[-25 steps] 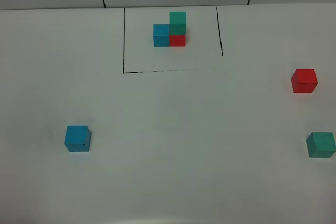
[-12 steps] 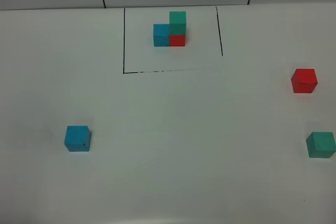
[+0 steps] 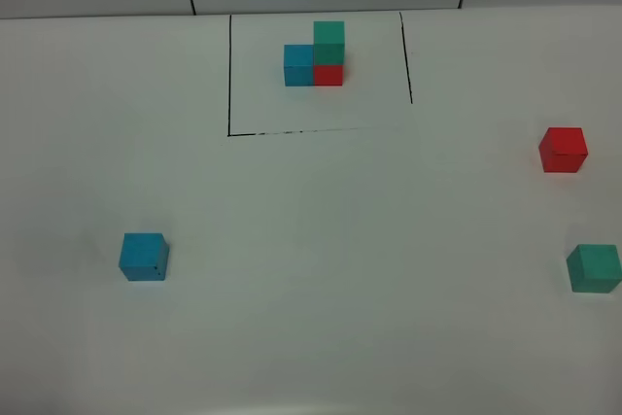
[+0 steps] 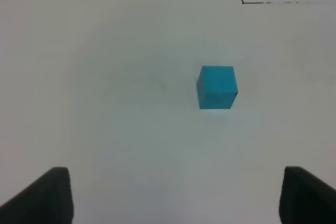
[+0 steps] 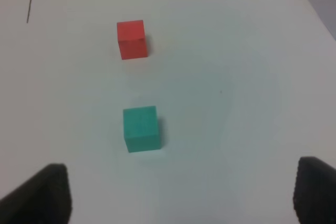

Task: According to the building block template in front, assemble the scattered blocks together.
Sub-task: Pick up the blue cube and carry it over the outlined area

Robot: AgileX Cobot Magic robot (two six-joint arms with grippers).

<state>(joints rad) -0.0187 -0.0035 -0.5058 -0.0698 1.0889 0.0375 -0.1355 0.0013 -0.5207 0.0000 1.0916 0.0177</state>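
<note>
The building block template [image 3: 316,57] stands inside its black-line frame [image 3: 229,75] as reference. The blue block [image 3: 144,257] lies on the left arm's side; the red block [image 3: 563,150] and green block [image 3: 594,268] lie on the right arm's side, well apart. We note the left gripper [image 4: 173,198] and right gripper [image 5: 178,195] wide and empty, each facing its nearest block.

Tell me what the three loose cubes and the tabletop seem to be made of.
Blue cube, red cube, green cube: likely painted wood or foam; flat matte faces, no glare, crisp edges. Tabletop: probably smooth white laminate or board; uniform, no visible texture.
</note>
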